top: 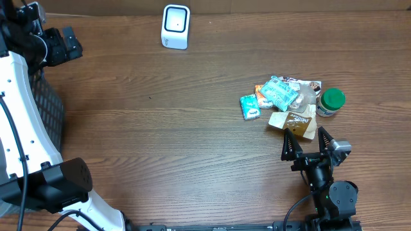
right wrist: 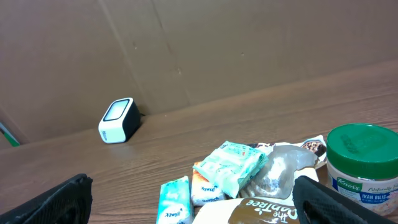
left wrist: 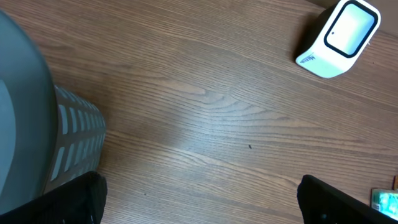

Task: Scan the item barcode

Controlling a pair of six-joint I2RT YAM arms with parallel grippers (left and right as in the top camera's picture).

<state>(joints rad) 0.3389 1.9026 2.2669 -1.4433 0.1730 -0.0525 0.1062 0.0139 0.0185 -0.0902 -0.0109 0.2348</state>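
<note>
Packet pile [top: 283,97] (labels overlapped), left pincer [left wrist: 200,194] cropped

On jar [right wrist: 364,171] label: "Knorr", then "IKAN BILIS" beneath. On brown pouch [right wrist: 264,210]: pale script, only partly legible, not made out for sure. On scanner [right wrist: 118,121] side and teal packets [right wrist: 233,163]: print too small to read.

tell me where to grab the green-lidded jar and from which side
Likely the round body of the jar just under its green lid, coming from the near right. It stands upright at the right edge of the packet pile, so packets crowd its left while its right and near sides are bare. The open right gripper is close by.
</note>
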